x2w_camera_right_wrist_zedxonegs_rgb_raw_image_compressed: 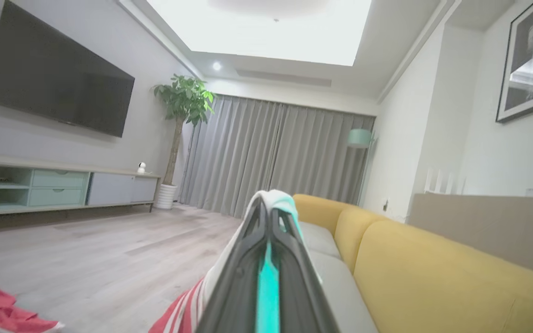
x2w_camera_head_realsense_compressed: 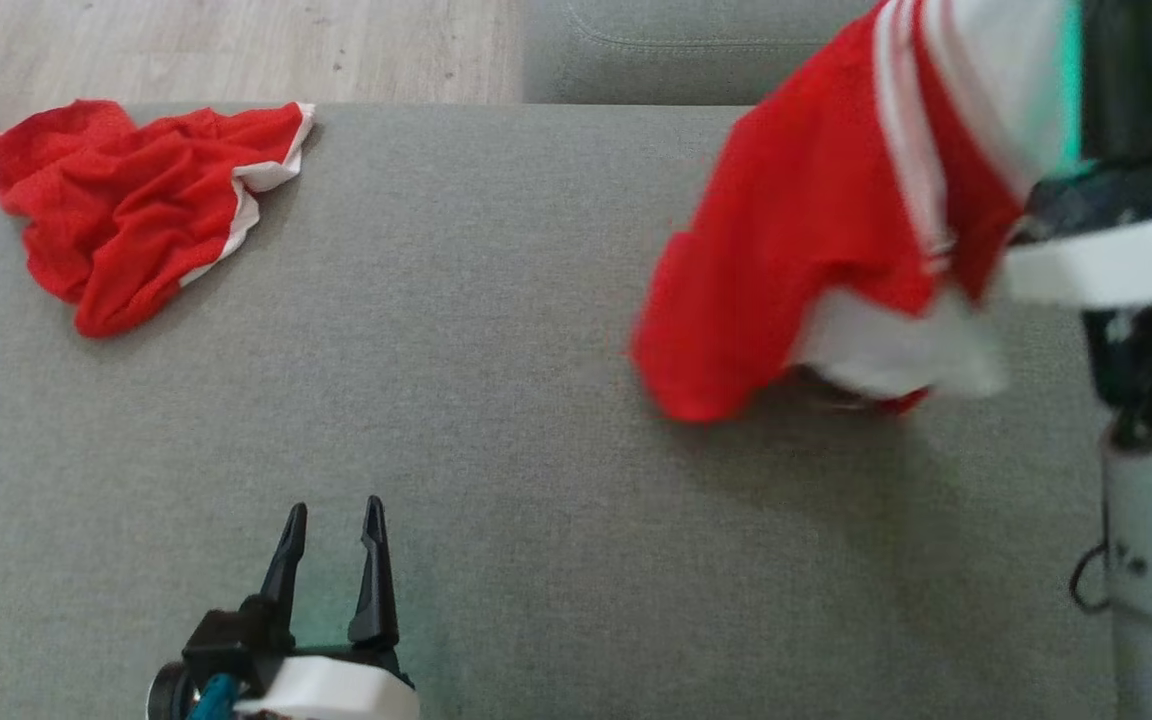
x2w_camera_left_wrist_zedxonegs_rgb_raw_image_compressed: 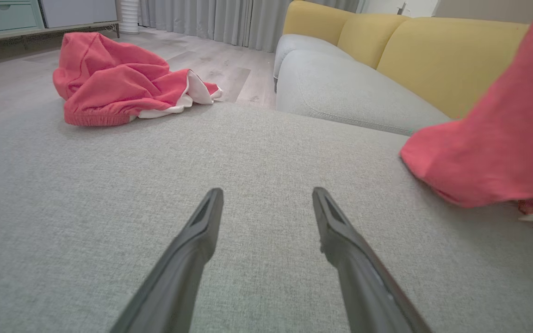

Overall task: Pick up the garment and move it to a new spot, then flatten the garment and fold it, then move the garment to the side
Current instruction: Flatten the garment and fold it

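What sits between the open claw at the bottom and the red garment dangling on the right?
Nothing: the grey cushion is bare between the left claw and the hanging garment, plain in the head view.

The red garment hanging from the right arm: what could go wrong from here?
1. The right jaws are shut on a white edge of the garment alone, so the hanging cloth might slip free.
2. Its low end seems to touch the grey cushion, which could pull it out or bunch it.
3. The left jaws stand open, far from it, and give no support.
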